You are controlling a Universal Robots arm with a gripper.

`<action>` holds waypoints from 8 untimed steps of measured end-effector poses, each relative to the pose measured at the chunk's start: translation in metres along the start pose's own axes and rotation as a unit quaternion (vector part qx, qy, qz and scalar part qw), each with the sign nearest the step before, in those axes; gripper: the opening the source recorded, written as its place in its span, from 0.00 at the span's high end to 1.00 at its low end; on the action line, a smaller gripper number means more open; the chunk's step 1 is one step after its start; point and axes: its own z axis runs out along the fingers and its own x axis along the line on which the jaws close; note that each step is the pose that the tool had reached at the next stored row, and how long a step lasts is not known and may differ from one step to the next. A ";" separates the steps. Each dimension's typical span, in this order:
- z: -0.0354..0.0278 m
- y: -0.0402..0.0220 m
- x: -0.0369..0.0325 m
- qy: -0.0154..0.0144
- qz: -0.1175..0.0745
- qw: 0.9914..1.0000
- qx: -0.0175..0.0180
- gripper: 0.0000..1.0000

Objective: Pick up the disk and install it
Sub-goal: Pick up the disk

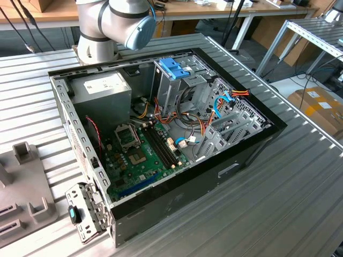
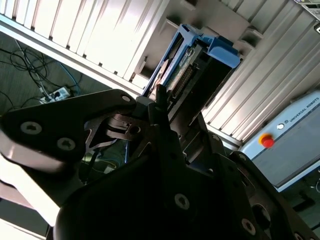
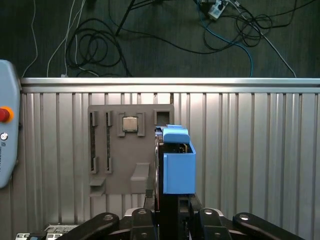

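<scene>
The disk (image 3: 177,165) stands edge-on between my gripper's (image 3: 172,212) fingers, its blue side rail toward the camera in the first wrist view. In the second wrist view the disk (image 2: 192,75) runs away from the gripper (image 2: 167,117), with a connector edge and a blue rail end showing. The gripper is shut on it. Below the disk lies a grey fixture plate (image 3: 115,155) on the ribbed metal table. In the exterior view the open computer case (image 1: 236,155) lies on its side, and inside it stands a metal drive cage (image 1: 174,80) topped by a blue latch.
The fixture plate holds a processor chip (image 3: 130,123) and several slots. A grey pendant with a red button (image 3: 4,115) lies at the table edge. Cables trail on the floor (image 3: 150,35). Inside the case are a power-supply box (image 1: 102,88), a motherboard (image 1: 142,155) and loose wires.
</scene>
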 end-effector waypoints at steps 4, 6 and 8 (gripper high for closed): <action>0.0002 -0.0064 0.0000 0.000 0.000 1.000 0.000 0.65; 0.0003 -0.0104 0.0000 0.000 0.000 1.000 0.000 0.65; 0.0004 -0.0143 0.0000 0.000 0.000 1.000 0.000 0.65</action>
